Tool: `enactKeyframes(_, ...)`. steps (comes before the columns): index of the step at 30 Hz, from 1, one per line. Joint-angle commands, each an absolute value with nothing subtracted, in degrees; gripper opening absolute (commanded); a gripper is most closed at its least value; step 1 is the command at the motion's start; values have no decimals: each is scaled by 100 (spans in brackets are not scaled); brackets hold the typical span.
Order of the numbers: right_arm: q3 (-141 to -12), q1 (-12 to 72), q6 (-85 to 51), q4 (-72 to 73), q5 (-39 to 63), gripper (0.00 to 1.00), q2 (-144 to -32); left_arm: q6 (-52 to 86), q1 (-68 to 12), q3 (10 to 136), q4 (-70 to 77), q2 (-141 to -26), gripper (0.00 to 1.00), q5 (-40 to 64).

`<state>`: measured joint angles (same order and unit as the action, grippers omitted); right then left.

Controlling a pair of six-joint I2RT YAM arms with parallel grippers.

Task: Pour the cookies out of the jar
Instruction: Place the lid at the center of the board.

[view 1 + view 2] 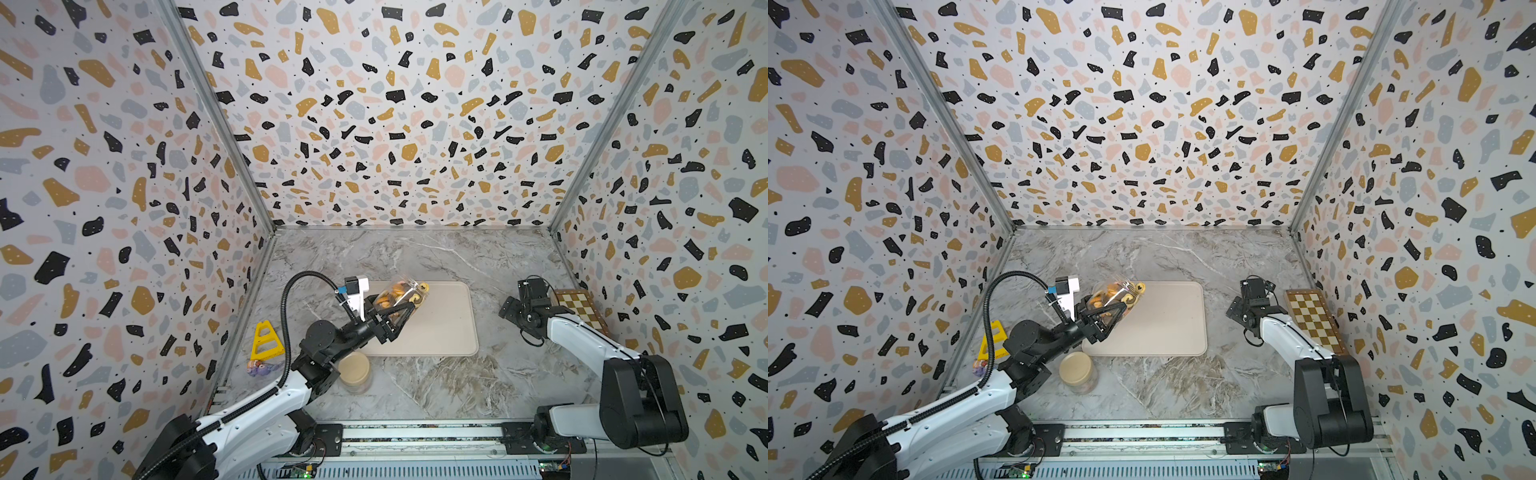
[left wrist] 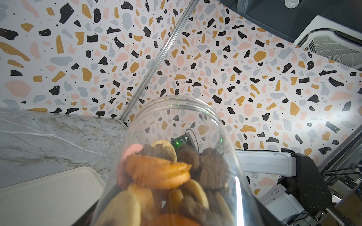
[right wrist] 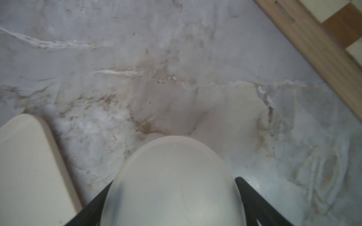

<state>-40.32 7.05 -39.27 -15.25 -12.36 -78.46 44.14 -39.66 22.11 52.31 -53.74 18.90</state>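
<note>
– Where are the cookies (image 2: 158,172)?

– Inside the clear jar (image 1: 399,291): orange, dark brown and pale ones, heaped along its lower side. In both top views a few lie close to the mouth.

– And the jar?

– The left gripper (image 1: 400,319) is clamped around its body and holds it tilted over the far left corner of the beige tray (image 1: 440,328). The mouth points away from the arm, towards the back wall. The left wrist view looks along the jar and shows the mouth open. The jar is clear of the tray.

– What about the other arm?

– The right gripper (image 3: 172,199) is opening around a pale round lid (image 3: 172,166), with a black finger on each side of it. It hangs low over the marbled surface (image 1: 415,386), between the tray and a chessboard (image 1: 582,309) by the right wall.

– Anything else there?

– A second jar with a tan lid (image 1: 354,369) stands just beside the left arm, near the tray's front left corner. A yellow triangular piece (image 1: 266,340) sits by the left wall.
</note>
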Motion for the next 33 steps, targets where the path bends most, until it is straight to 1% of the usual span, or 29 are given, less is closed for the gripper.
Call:
enactKeyframes(1,-4116,670,-3709,-1343,-1767,89,-8129,4320,-3954,2268,5880,-5331,0,1898)
enactKeyframes(7,-4260,537,-3533,-1127,-1690,90,-8780,4352,-3955,2294,5880,-5362,0,1943)
enactKeyframes(9,-4368,528,-3482,-1186,-1652,93,-8899,4353,-3953,2285,5871,-5358,0,1942)
enactKeyframes(13,-4373,530,-3472,-1222,-1516,100,-8914,4359,-3954,2277,5905,-5391,0,1934)
enactKeyframes(16,-4320,548,-3528,-1263,-1472,100,-8820,4381,-3960,2285,5941,-5422,0,1938)
enactKeyframes(21,-4362,572,-3630,-1550,-1538,100,-8152,4395,-3955,2294,5968,-5444,0,1949)
enactKeyframes(26,-4761,660,-3617,-2098,-1591,100,-7384,4395,-3956,2294,6028,-5484,0,1951)
enactKeyframes(29,-5127,926,-3580,-2516,-1564,100,-6936,4319,-3960,2277,5997,-5494,0,1951)
enactKeyframes(33,-5569,1633,-3462,-2814,-1167,100,-6399,4144,-3955,2217,5907,-5510,0,1948)
